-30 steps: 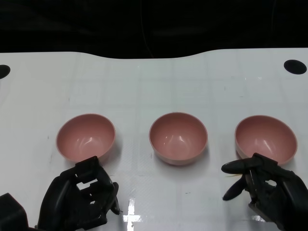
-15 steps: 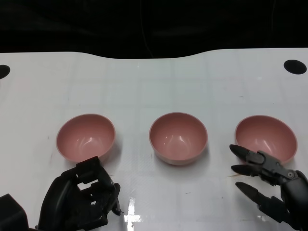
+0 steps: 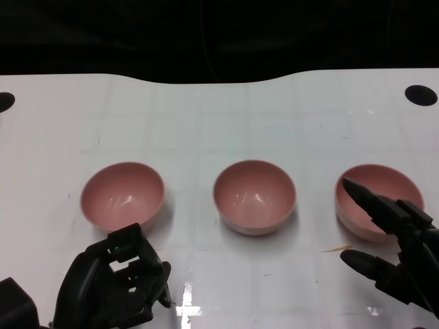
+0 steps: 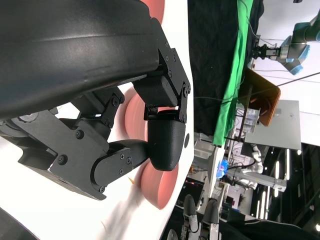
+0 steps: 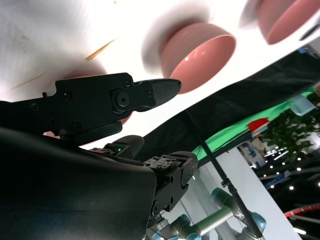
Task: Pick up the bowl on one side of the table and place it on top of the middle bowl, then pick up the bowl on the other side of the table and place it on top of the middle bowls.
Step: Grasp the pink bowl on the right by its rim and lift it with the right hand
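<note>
Right hand (image 3: 394, 257) is held open at the near right of the counter (image 3: 206, 116), its black fingers (image 3: 374, 205) spread, the upper ones reaching over the near rim of the right bowl (image 3: 377, 201) while another lies lower, just beside the bowl's near wall; whether the rim is touched cannot be told, and nothing is gripped. The first step of the task appears to be in hand: the approach to a side bowl, with no lift yet made. For the next move, the rim would have to be taken between the upper fingers inside and the lower one outside, the bowl raised level, carried across to the middle bowl (image 3: 254, 197) and lowered squarely into it.

At the near left, the left hand (image 3: 113, 284) is seen with its fingers curled in on nothing, just before the left bowl (image 3: 123, 195), which is untouched.

All three bowls are alike: pink, round, deep and thin-rimmed, with a smooth, faintly glossy inside that suggests plastic or glazed ware, and they are set upright in a row, well apart. The counter is white and shiny, with reflected glare near its front edge. A small pale sliver (image 3: 336, 248) lies near the right bowl.
</note>
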